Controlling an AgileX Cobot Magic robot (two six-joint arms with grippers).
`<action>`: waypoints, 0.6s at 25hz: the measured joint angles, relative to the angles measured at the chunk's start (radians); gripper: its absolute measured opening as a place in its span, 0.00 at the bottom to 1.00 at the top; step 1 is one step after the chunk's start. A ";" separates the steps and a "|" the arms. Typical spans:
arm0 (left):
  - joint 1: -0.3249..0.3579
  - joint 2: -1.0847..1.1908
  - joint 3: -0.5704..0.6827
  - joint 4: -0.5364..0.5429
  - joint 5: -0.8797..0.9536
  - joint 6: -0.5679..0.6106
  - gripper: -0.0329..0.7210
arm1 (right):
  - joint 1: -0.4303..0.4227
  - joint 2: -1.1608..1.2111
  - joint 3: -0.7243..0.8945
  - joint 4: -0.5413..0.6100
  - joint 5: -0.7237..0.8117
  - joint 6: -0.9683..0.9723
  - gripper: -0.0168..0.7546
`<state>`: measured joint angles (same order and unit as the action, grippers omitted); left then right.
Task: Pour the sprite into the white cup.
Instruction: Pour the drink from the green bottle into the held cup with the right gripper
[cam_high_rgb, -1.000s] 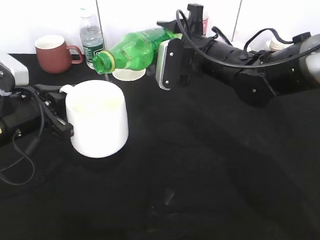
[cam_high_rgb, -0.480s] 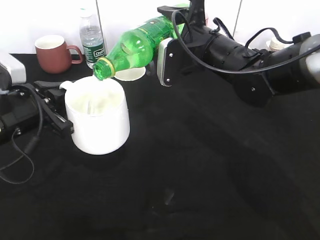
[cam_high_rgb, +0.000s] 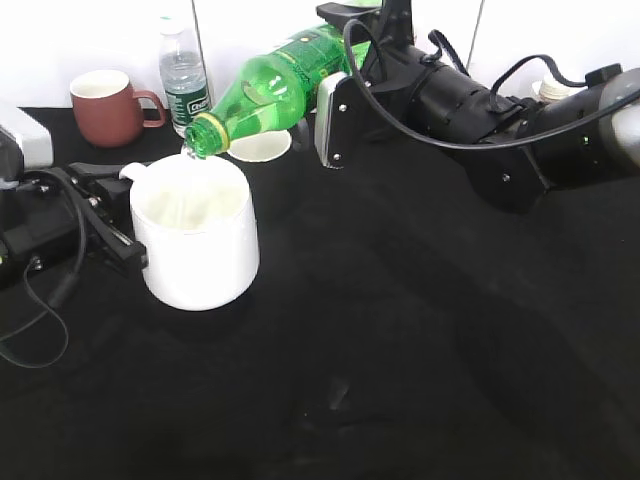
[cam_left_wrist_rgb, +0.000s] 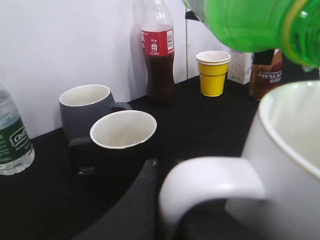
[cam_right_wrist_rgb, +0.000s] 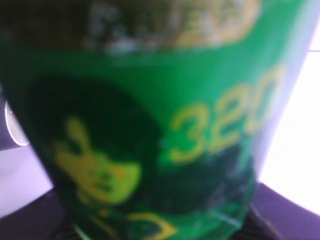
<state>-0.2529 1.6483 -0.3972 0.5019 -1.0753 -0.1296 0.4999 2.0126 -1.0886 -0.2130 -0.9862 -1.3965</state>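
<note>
Sprite (cam_high_rgb: 275, 85) hangs tilted, its open mouth just above our white cup's (cam_high_rgb: 200, 250) rim at 12 o'clock. Our left gripper (cam_high_rgb: 105, 215) clamps the cup's handle at 9 o'clock; our right gripper (cam_high_rgb: 335, 95) clamps the bottle at 2 o'clock.

Sprite (cam_high_rgb: 270, 85): tilted, mouth over white cup (cam_high_rgb: 196, 236). Left gripper (cam_high_rgb: 112, 222): left of cup, at handle. Mug (cam_high_rgb: 108, 106), water bottle (cam_high_rgb: 182, 72): behind.

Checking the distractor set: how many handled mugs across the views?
4: white cup under the sprite, red-brown mug back left, grey mug and black mug in the left wrist view. More may be hidden.
</note>
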 joint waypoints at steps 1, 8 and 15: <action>0.000 0.000 0.000 0.000 0.001 0.001 0.11 | 0.000 0.000 0.000 0.000 0.000 0.000 0.55; 0.000 0.000 0.002 -0.001 0.004 0.001 0.11 | 0.000 0.000 0.000 0.001 -0.013 0.000 0.55; 0.000 0.000 0.002 -0.031 0.010 0.003 0.11 | 0.000 0.000 0.000 0.002 -0.017 0.000 0.55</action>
<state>-0.2529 1.6483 -0.3953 0.4709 -1.0650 -0.1266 0.4999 2.0126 -1.0886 -0.2112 -1.0033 -1.3965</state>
